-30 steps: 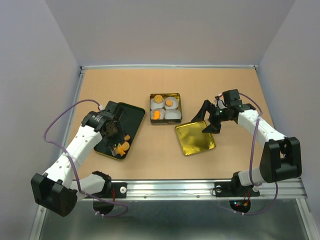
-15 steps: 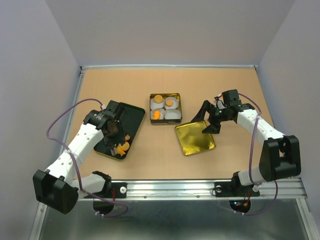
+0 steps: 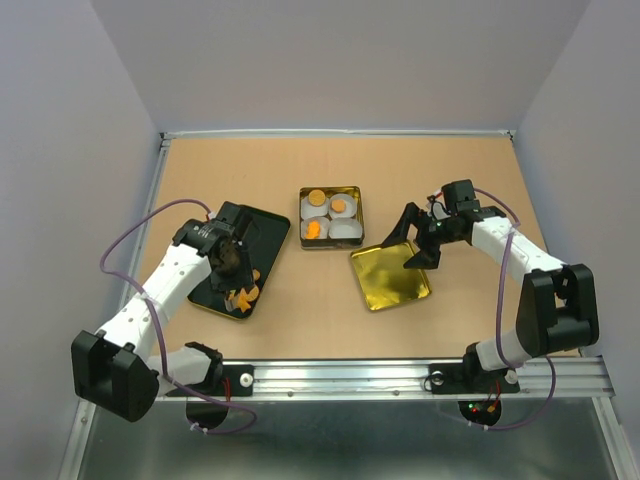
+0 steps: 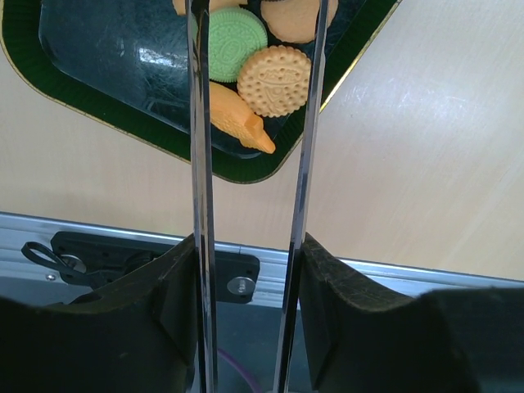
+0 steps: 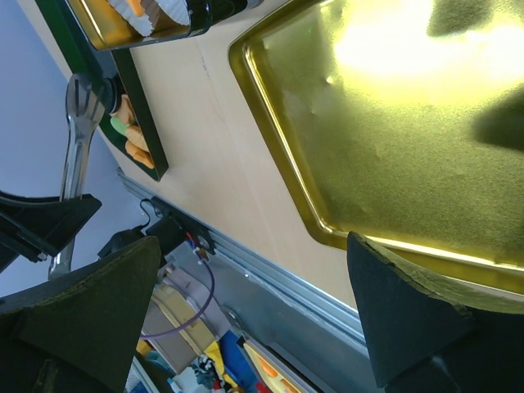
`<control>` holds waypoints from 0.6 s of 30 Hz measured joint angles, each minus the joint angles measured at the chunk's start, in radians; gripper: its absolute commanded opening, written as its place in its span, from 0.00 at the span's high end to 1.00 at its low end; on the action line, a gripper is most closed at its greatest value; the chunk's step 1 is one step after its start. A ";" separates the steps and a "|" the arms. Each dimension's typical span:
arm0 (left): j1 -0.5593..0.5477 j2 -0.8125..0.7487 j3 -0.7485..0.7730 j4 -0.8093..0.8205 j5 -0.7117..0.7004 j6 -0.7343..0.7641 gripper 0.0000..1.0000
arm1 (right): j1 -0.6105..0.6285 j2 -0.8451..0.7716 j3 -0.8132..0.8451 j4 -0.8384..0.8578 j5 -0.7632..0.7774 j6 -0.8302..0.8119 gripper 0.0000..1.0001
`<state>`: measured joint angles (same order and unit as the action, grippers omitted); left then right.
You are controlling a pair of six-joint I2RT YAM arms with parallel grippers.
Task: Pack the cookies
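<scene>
- Since a second ago the left arm's forearm has swung a little to the right and its purple cable loop sits higher. The right arm has barely shifted.
- At centre left of the overhead view, the left gripper [image 3: 237,280] hangs over the lower end of the dark tray [image 3: 265,222]. Its two thin metal fingers [image 4: 201,205] stand apart and parallel with nothing seen clamped, though the top edge of the wrist view cuts off their tips.
- Five cookies [image 4: 274,80] show on the tray in that view: one green round, one pale orange round, one orange pointed piece [image 4: 237,123], and two orange ones cropped at the top edge. The left finger hides the green one's left rim.
- The orange pointed piece's long axis runs from upper left to lower right, tip toward the tray's rim.
- At centre, one tin [image 3: 358,200] holds four white paper cups [image 3: 348,229]; three carry an orange cookie.
- One gold lid [image 3: 385,285] lies to the lower right of the tin. The right gripper [image 3: 412,245] hovers over its upper right edge, jaws wide apart and holding nothing.
</scene>
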<state>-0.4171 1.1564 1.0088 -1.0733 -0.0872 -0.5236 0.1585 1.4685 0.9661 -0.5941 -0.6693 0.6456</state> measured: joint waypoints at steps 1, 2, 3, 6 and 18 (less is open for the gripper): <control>0.000 0.002 -0.003 0.000 0.000 0.000 0.45 | 0.000 0.000 0.000 0.000 0.000 -0.001 0.00; 0.000 0.003 -0.005 0.000 0.000 0.000 0.45 | 0.000 0.000 0.000 0.000 0.000 -0.002 0.00; 0.000 0.005 -0.006 0.000 0.000 0.000 0.45 | 0.000 0.000 0.000 0.000 0.000 -0.003 0.00; 0.000 0.007 -0.013 0.006 0.000 0.001 0.45 | 0.000 0.000 0.000 0.000 0.000 -0.003 0.00; 0.000 0.028 -0.018 0.033 0.023 0.019 0.42 | 0.000 0.000 0.000 0.000 0.000 -0.003 0.00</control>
<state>-0.4171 1.1847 0.9905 -1.0401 -0.0643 -0.5049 0.1585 1.4685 0.9661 -0.5941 -0.6693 0.6422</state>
